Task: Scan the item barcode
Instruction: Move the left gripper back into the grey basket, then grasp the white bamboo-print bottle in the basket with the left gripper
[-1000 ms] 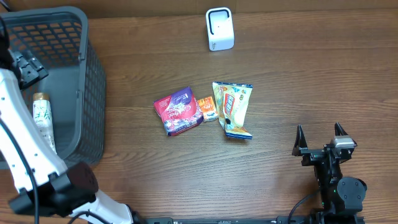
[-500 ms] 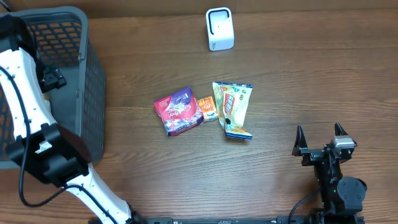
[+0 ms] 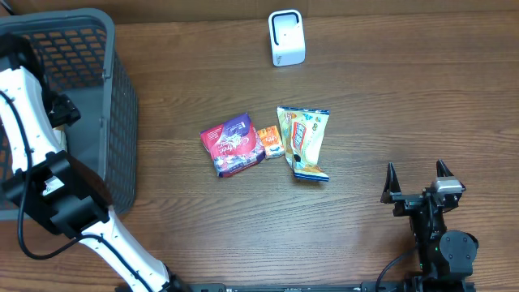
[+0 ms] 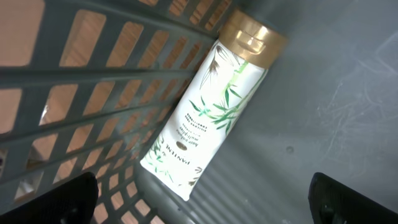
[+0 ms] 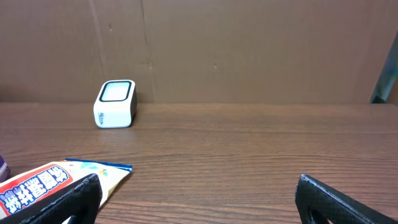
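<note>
In the left wrist view a white bottle (image 4: 208, 112) with a gold cap and green leaf print lies on the floor of the grey basket (image 4: 323, 93), against its mesh wall. My left gripper (image 4: 205, 205) hangs open just above the bottle's lower end and touches nothing. From overhead, the left arm (image 3: 32, 122) reaches into the basket (image 3: 122, 105) and hides the bottle. The white scanner (image 3: 286, 38) stands at the table's far edge, also in the right wrist view (image 5: 115, 103). My right gripper (image 3: 417, 174) rests open and empty near the front right (image 5: 199, 199).
Three snack packs lie mid-table: a red-purple pack (image 3: 233, 144), a small orange packet (image 3: 271, 141) and a yellow-orange bag (image 3: 304, 142), whose corner shows beside the right gripper's left finger (image 5: 43, 186). A cardboard wall backs the table.
The left arm has swung further into the basket and now covers the bottle in the overhead view. The right arm has not moved.
</note>
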Tool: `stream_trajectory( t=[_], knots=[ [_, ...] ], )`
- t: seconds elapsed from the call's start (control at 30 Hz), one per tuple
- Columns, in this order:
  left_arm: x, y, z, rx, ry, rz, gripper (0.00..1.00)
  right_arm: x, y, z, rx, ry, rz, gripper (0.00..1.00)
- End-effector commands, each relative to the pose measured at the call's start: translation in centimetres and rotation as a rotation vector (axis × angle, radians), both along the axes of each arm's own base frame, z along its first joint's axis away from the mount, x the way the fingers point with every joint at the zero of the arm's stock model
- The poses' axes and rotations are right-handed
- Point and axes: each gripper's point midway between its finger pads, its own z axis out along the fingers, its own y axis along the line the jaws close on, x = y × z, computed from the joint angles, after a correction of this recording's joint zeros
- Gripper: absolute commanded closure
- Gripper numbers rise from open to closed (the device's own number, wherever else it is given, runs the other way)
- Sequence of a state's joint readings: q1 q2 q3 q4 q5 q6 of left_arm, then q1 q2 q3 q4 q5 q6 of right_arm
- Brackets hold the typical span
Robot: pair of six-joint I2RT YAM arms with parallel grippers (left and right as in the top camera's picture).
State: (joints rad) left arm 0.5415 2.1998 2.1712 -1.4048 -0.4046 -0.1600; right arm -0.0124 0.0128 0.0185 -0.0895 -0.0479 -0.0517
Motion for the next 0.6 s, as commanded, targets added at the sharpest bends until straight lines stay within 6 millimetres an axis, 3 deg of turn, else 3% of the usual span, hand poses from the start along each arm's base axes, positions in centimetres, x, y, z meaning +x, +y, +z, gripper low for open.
stream_trajectory(
  t=[0.0, 0.57],
  knots=[
    [0.5, -0.5, -1.4, -0.094, -0.023, -0.070, 0.00, 0.0, 0.1, -0.1, 0.002, -0.007, 0.002, 0.00],
    [2.7, -0.9, -2.7, -0.157, -0.071, -0.264, 0.01, 0.0, 0.1, -0.1, 0.002, -0.007, 0.002, 0.00]
  ],
)
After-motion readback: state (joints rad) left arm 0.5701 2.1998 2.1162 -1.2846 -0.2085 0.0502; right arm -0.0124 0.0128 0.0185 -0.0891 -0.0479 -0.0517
